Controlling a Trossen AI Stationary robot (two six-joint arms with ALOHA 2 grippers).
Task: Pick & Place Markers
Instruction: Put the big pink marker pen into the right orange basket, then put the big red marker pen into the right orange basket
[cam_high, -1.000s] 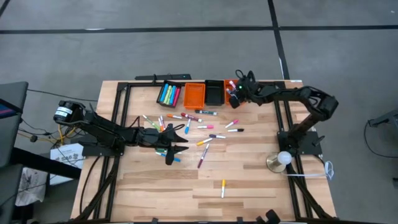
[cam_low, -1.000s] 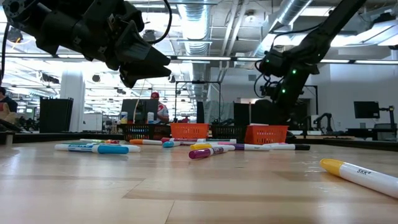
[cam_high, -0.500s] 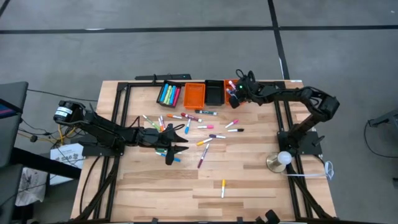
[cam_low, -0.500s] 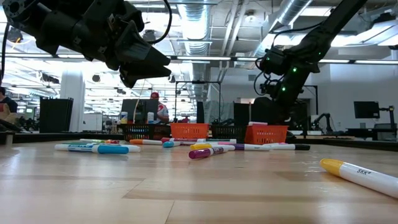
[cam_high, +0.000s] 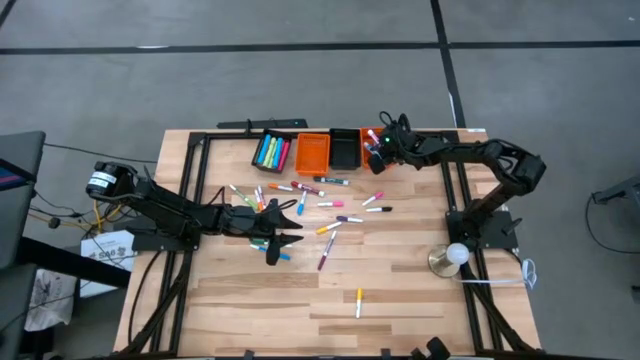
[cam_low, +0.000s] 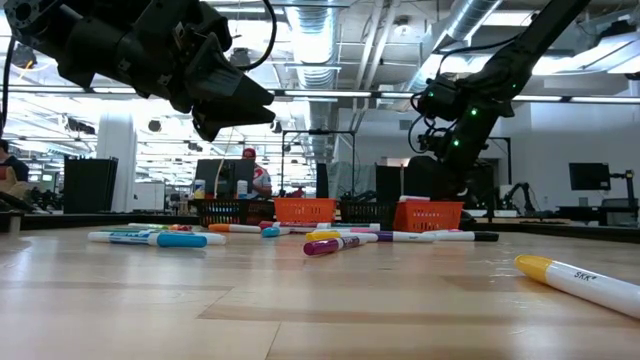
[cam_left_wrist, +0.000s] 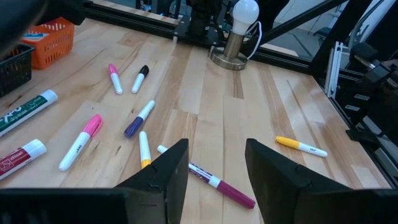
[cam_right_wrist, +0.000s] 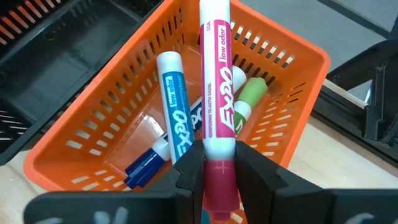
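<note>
Many coloured markers lie flat and scattered on the wooden table; they also show in the low view and the left wrist view. My right gripper is at the far right, over a small orange bin, and is shut on a pink-and-white marker. A blue marker and a green marker lie in that bin. My left gripper hovers open and empty above the markers at the table's middle left. My right gripper pinches the pink-and-white marker between its two fingers, where the white barrel meets the pink end. The marker runs along the fingers and sticks out beyond their tips. It is lifted clear, above the small orange bin.
Along the far edge stand a black bin holding markers, an orange bin and a black bin. A lamp with a white bulb stands at the right. A lone yellow marker lies near the front.
My right gripper, still holding the pink marker, has stayed still over the small orange bin.
</note>
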